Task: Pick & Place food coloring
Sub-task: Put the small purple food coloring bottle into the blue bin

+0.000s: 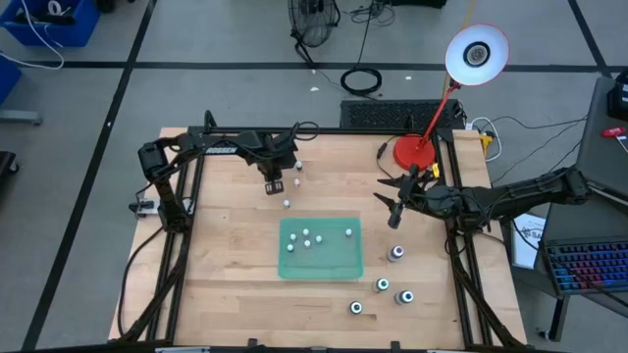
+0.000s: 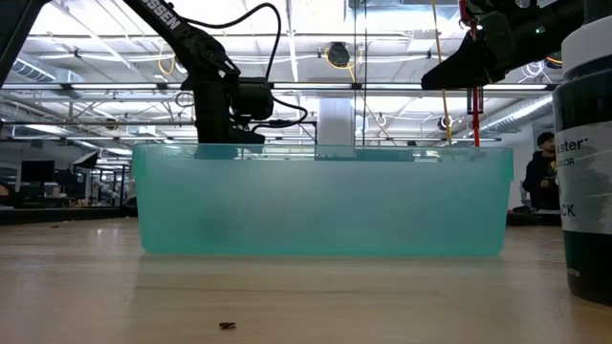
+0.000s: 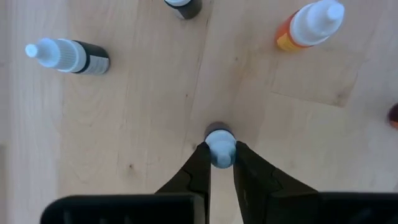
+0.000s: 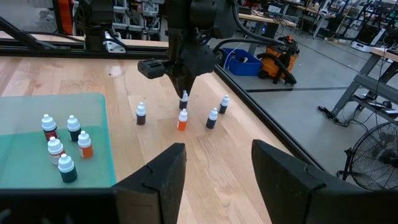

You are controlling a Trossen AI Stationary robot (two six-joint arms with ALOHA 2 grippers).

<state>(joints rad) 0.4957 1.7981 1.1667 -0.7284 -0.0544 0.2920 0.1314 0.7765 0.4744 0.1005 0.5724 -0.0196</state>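
Left gripper [image 3: 221,163] — around bottle [image 3: 219,144]

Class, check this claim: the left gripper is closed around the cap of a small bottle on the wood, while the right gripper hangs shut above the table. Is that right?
Not quite. The right gripper is open: the right wrist view shows its two fingers spread wide with bare table between them. The rest holds: the left gripper grips a small bottle by its cap, as the left wrist view shows.

light: bright, even, from ceiling strip lights [image 2: 86,43] in the low view | shadows: faint, short beside bottles on the surface [image 1: 235,265] | glare: lamp [image 1: 476,54] head blown white | blur: near bottle [image 2: 585,143] soft in low view | distortion: slight at edges, high view
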